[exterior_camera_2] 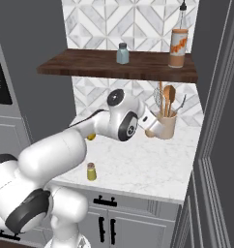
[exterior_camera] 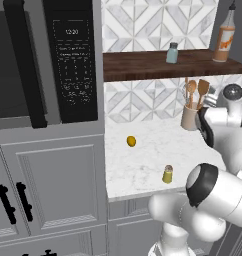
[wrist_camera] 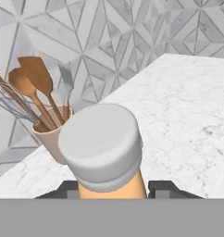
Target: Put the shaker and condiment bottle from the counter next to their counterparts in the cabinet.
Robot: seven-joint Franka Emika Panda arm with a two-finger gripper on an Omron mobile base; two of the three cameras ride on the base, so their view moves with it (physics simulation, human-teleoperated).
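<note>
jaws closed on the condiment bottle: in the hand view its greyish cap faces the camera and the pale-orange body runs down between the two dark finger tips, so its long axis lies along the gripper's line of sight.

from the left of the left base view: a black microwave with a small lit clock whose digits are too small to read surely, then the white marble tabletop. on it lies a round yellow lemon-like object, and nearer the front edge the shaker stands upright, dark cap up, well apart from the arm's hand. farther right, by the tiled wall, a beige holder of wooden spoons stands.

above, on the cabinet, the pale blue-grey shaker stands upright; to its right the tall long-necked bottle has an orange-and-white label, its lettering unreadable.

in the right base view the white arm reaches forward over the tabletop, its wrist just beside the utensil holder.
</note>
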